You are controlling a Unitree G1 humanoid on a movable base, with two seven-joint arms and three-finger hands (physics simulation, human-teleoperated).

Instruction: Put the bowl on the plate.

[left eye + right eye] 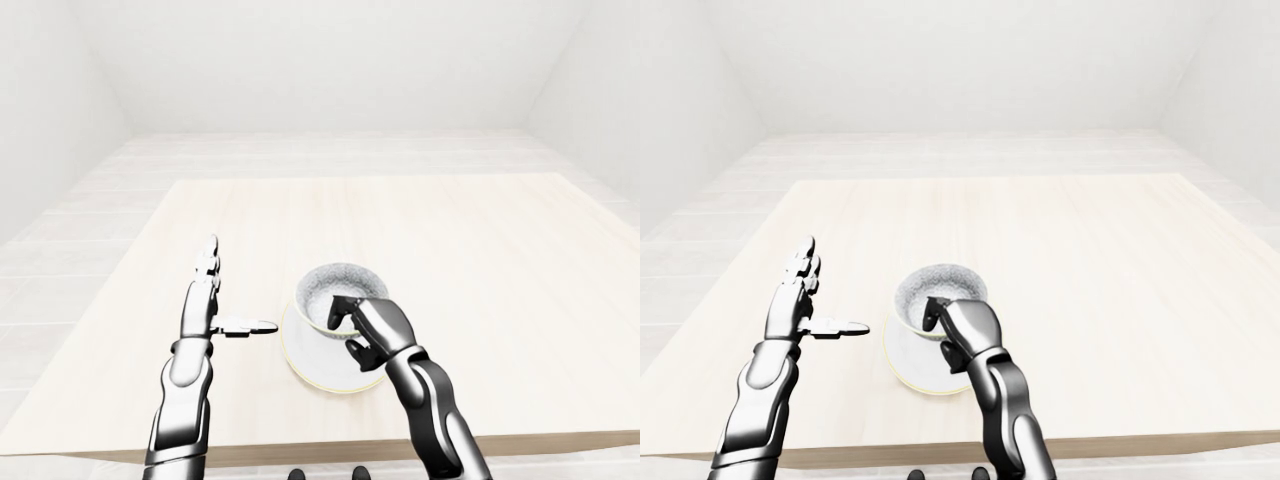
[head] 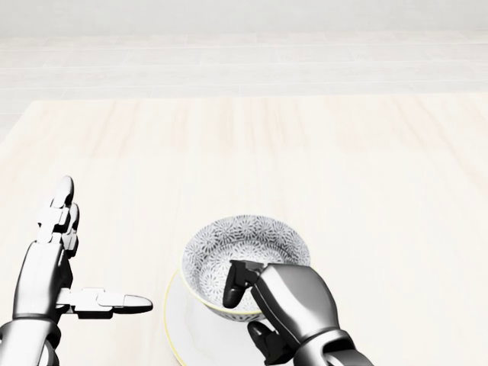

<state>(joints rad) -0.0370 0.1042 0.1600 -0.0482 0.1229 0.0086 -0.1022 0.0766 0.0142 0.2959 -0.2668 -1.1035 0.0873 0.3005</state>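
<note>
Legible text, labels, brands, numbers, signs: none is showing. The bowl (image 2: 229,244) pinched in the right hand (image 2: 296,305) is carrying only a grey floral pattern, no lettering.

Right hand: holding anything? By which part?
The right hand grips the patterned bowl by its rim, at the edge lowest in the head view: one finger hooked inside, another outside the wall. The left hand is open, empty.

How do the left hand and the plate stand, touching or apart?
Apart. The head view shows a strip of bare table between the thumb tip of the left hand and the rim of the plate.
</note>
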